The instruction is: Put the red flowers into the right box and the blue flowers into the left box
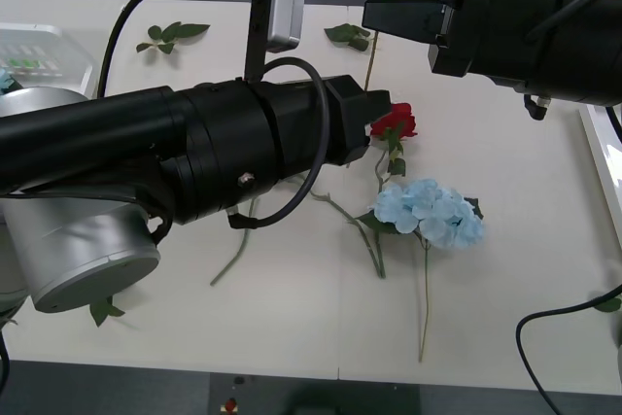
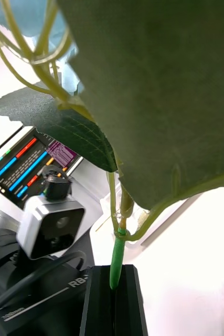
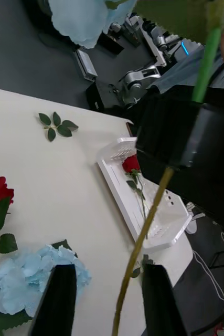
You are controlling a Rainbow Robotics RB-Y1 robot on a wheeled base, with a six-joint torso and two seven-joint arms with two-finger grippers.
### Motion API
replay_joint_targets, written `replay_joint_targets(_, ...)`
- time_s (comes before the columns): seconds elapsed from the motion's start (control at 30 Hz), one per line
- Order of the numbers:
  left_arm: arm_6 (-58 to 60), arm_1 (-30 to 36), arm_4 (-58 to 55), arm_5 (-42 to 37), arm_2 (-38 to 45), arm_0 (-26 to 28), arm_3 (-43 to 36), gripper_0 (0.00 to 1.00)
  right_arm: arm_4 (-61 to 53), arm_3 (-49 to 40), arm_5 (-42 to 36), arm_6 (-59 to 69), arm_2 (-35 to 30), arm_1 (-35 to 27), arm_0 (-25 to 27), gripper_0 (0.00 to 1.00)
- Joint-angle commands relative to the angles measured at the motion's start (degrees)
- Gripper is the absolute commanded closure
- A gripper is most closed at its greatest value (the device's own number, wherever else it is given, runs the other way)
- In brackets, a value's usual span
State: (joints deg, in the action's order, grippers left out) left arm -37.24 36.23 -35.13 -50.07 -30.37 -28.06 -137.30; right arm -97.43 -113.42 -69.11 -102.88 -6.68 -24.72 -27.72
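While the stem is hanging between the two arms: the right gripper [image 2: 114, 273] is clamping its black fingers on the green stem of one blue flower [image 3: 80, 21], holding it raised above the far side of the table [image 1: 292, 337].
Why it is being held so: the bloom is pointing up and the long stem is trailing down, probably so the other arm can take it, since blue belongs in the box on the other side.
Left gripper [image 3: 109, 299]: it is reaching across the middle of the table with its fingers spread apart, one either side of the hanging stem and not touching it.
Waiting on the table: a red rose [image 1: 394, 123] and a second blue cluster [image 1: 432, 213] are lying near each other, stems apart, just past the left gripper.
Right box [image 3: 143, 210]: it is sitting at the right table edge, and one boxed rose [image 3: 131, 164] is lying inside it, bloom towards the far end.
Left box [image 1: 39, 55]: it is sitting at the far left corner; something green, and perhaps a bit of pale blue beside it, is showing there, but I cannot tell what.
Loose leaf sprigs [image 1: 173, 34]: lying on the bare table, one of them close by the right box's near end.
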Motion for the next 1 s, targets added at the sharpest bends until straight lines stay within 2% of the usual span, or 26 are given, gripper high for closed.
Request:
replay_joint_targets(0.03,1.03,-0.01,0.85,0.68,0.4,-1.03,-0.43,1.0,-0.3,-1.63,0.29,-1.01,-0.17,1.26,-1.02,1.0)
replay_joint_targets(0.23,1.21,0.16,1.29,0.68,0.4,-1.03,-0.43,1.0,-0.3,-1.63,0.29,-1.01,-0.17,1.26,-1.02,0.98)
replay_joint_targets(0.27,1.21,0.16,1.29,0.59,0.4,-1.03,-0.43,1.0,-0.3,-1.63,0.29,-1.01,-0.17,1.26,-1.02,0.87)
replay_joint_targets(0.33,1.38,0.34,1.46,0.68,0.4,-1.03,-0.43,1.0,-0.3,-1.63,0.29,-1.01,-0.17,1.26,-1.02,0.25)
replay_joint_targets(0.4,1.47,0.34,1.64,0.68,0.4,-1.11,-0.43,1.0,-0.3,-1.63,0.29,-1.01,-0.17,1.26,-1.02,0.0)
replay_joint_targets(0.7,1.91,1.48,3.22,0.68,0.84,-1.11,-0.52,1.0,-0.3,-1.63,0.29,-1.01,-0.17,1.26,-1.02,0.0)
replay_joint_targets(0.83,2.7,5.43,2.52,0.68,3.13,-0.41,-0.6,1.0,-0.3,-1.63,0.29,-1.01,-0.17,1.26,-1.02,0.0)
replay_joint_targets(1.0,2.7,11.76,2.25,0.68,6.2,3.63,-0.6,1.0,-0.3,-1.63,0.29,-1.01,-0.17,1.26,-1.02,0.0)
